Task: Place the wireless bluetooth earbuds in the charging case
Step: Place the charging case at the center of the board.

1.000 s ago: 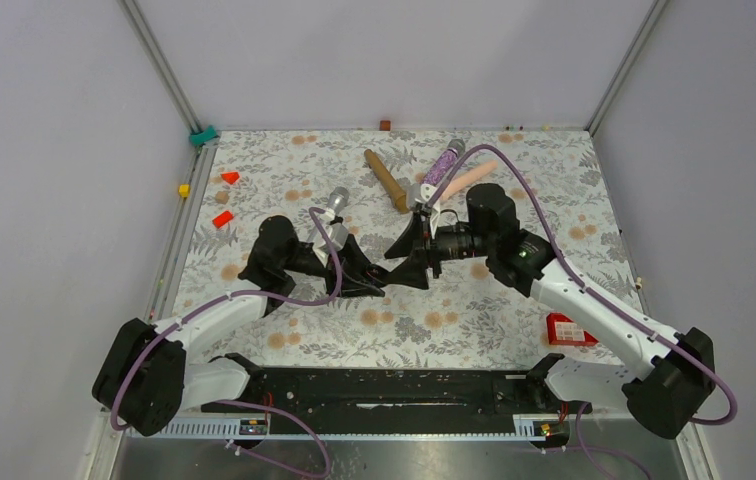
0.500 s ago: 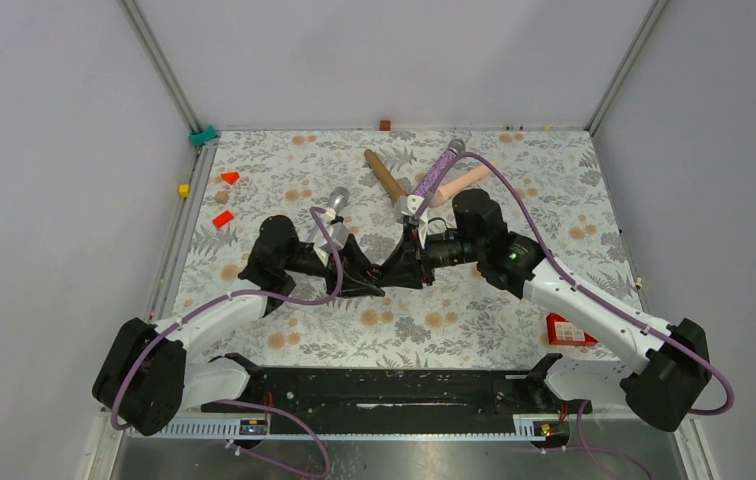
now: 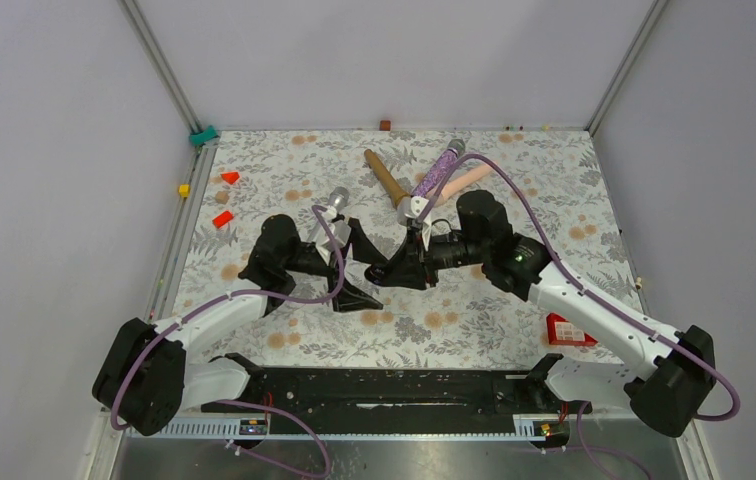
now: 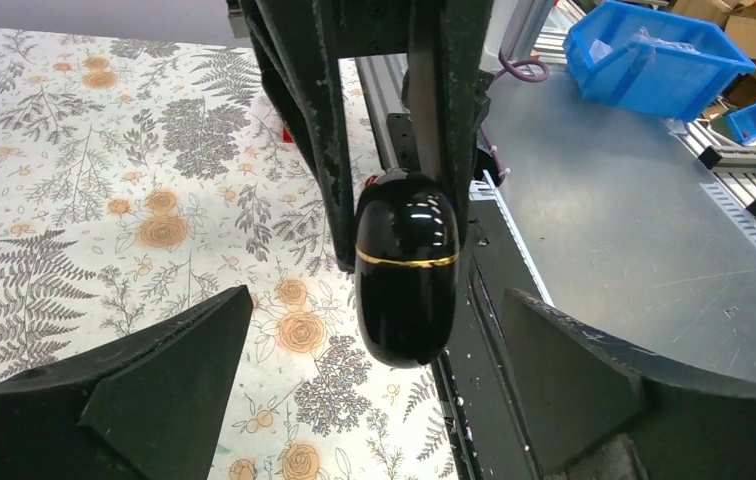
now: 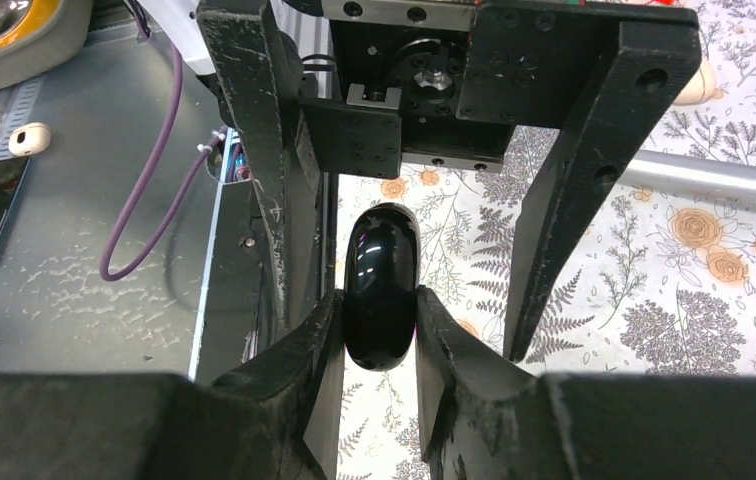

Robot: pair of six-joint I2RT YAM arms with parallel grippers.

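The charging case (image 3: 380, 271) is a glossy black pebble with a thin gold seam (image 4: 406, 270), closed and held above the flowered mat at mid-table. My right gripper (image 3: 395, 268) is shut on one end of it, a pad pressing each flat side (image 5: 382, 285). My left gripper (image 3: 362, 268) faces it from the left and is open, its fingers (image 4: 184, 360) wide on either side of the case and apart from it. In the right wrist view the left fingers (image 5: 574, 190) stand spread behind the case. The wireless bluetooth earbuds are out of view.
Stick microphones lie at the back: brown (image 3: 385, 178), purple (image 3: 441, 168), pink (image 3: 470, 178), and a silver-headed one (image 3: 337, 200) behind the left wrist. Red blocks (image 3: 222, 219) lie at the left, a red box (image 3: 566, 329) at the right front edge.
My left gripper has opened and let go of the case. My right gripper shut on it.
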